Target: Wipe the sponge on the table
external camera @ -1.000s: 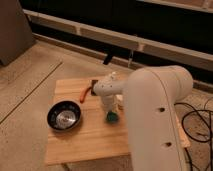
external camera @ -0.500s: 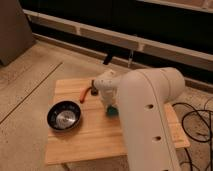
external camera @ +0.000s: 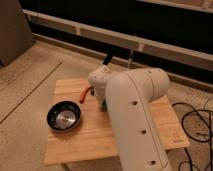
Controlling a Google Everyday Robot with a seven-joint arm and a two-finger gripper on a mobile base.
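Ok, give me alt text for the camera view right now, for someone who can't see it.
A white robot arm reaches over the light wooden table, its pincer down at a small teal-green sponge near the middle. A black bowl sits toward the picture's left, with an orange-red handled tool between bowl and arm.

Wooden table (external camera: 75, 146) standing on speckled floor (external camera: 30, 82). Black bowl (external camera: 64, 116) sitting at 9 o'clock; orange tool (external camera: 85, 93) lying at 10 o'clock; green sponge (external camera: 103, 105) moving near centre, gripper (external camera: 102, 100) hanging right at it.
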